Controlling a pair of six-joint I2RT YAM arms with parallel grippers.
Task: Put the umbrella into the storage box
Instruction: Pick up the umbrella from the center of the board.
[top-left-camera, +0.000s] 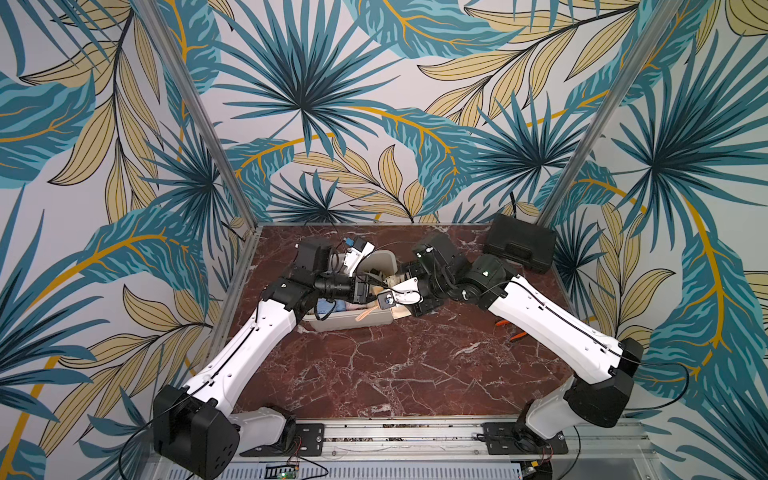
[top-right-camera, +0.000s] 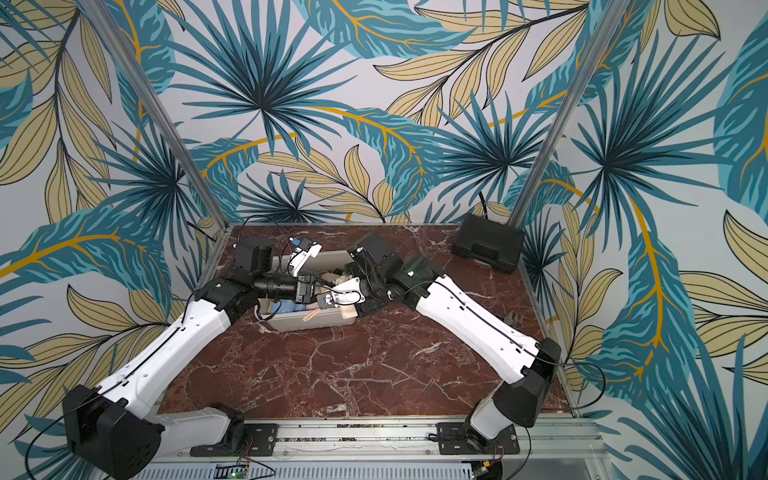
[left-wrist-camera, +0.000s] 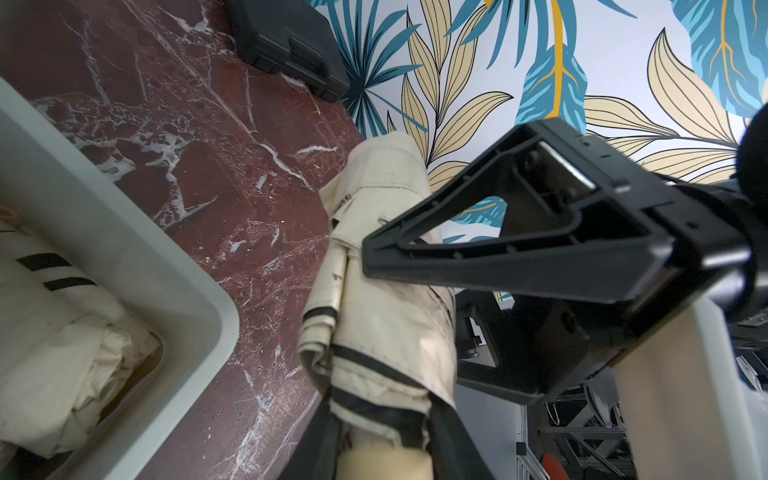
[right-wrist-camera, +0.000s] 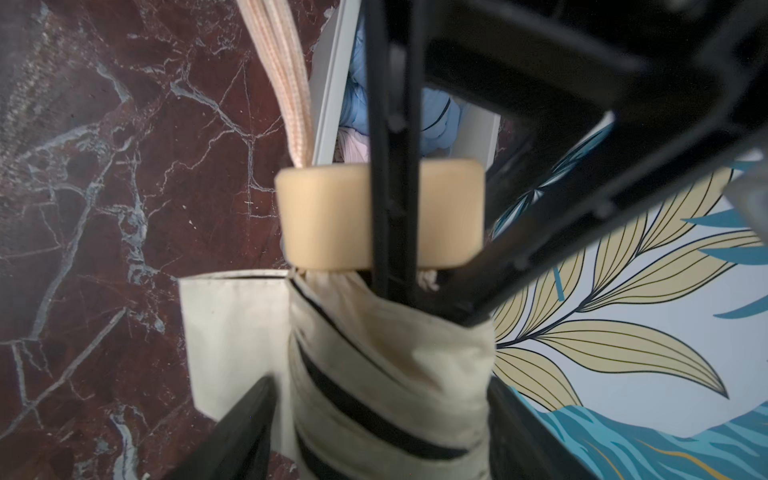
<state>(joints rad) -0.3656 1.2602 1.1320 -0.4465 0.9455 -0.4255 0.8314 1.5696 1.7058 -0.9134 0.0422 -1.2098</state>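
A folded cream umbrella with black stripes hangs above the marble table, just outside the right end of the off-white storage box. My left gripper is shut on the umbrella where the canopy meets its tan handle. My right gripper has a finger on each side of the canopy roll, pressed against the fabric. In both top views the two wrists meet over the box's right end and hide most of the umbrella.
Other folded umbrellas lie in the box: a blue one and a cream striped one. A flat black case sits at the back right corner. Orange-handled pliers lie by the right arm.
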